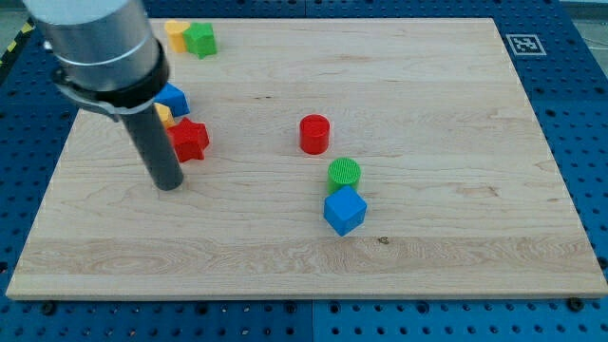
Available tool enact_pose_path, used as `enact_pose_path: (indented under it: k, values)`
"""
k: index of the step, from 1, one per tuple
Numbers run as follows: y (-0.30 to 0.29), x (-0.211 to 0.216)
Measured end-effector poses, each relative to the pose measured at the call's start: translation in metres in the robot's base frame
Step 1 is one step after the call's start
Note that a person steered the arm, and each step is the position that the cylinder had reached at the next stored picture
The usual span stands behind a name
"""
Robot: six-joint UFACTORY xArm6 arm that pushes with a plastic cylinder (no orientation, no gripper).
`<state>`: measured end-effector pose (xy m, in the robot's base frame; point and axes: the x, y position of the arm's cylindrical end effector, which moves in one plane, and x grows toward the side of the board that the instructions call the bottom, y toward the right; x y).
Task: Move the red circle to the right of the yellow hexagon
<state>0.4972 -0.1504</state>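
The red circle [314,133] stands near the middle of the wooden board [437,142]. My tip [168,183] rests on the board at the view's left, far left of the red circle and just below-left of a red star [189,140]. A yellow block [176,34], whose shape I cannot make out, lies at the view's top left, touching a green block [201,40]. Another small yellow block [163,116] is mostly hidden behind my rod, beside a blue block [175,99].
A green circle [345,173] sits just below-right of the red circle, with a blue cube [344,211] touching it from below. The board lies on a blue perforated table [570,57].
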Motion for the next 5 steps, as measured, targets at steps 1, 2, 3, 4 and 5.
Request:
enact_pose_path:
  k: [1, 2, 3, 4, 5]
  values:
    - [0.021, 0.000]
    - [0.040, -0.003]
    - [0.044, -0.016]
    - [0.070, -0.013]
    - [0.120, -0.010]
